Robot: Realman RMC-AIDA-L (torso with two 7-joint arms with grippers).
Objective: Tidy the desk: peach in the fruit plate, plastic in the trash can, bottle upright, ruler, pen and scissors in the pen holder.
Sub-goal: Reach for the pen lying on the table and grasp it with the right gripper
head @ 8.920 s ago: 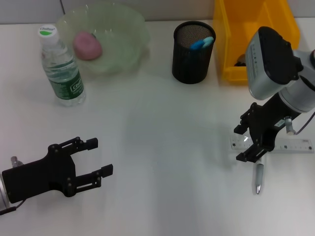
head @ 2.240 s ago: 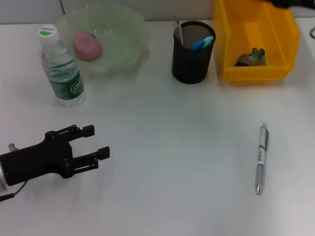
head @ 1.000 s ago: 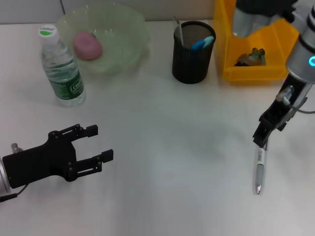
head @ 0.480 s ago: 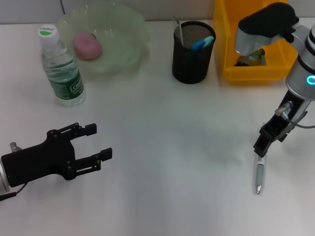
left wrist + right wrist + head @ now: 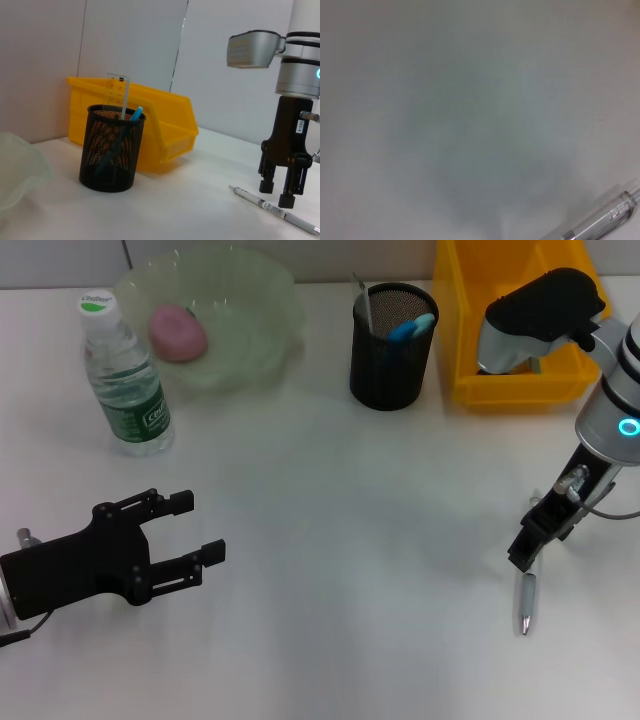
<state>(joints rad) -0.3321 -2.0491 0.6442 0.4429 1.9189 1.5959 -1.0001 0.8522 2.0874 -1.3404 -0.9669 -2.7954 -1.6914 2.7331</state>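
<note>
The pen step is in hand: peach, bottle, ruler and plastic look settled, and only the pen point(image 5: 526, 601) lies loose on the worktop point(image 5: 340, 540), near right. The right hand point(image 5: 527, 546) hangs straight down over the pen's far end, fingers slightly spread to either side of the barrel, pinching nothing yet. Next it likely needs to drop, close on the barrel, then carry it to the pen holder point(image 5: 392, 344), far centre. The left hand point(image 5: 195, 530) idles spread, near left.

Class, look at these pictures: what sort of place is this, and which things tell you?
Probably an office desk: a mesh pen holder with a ruler, a loose pen on the white tabletop.
</note>
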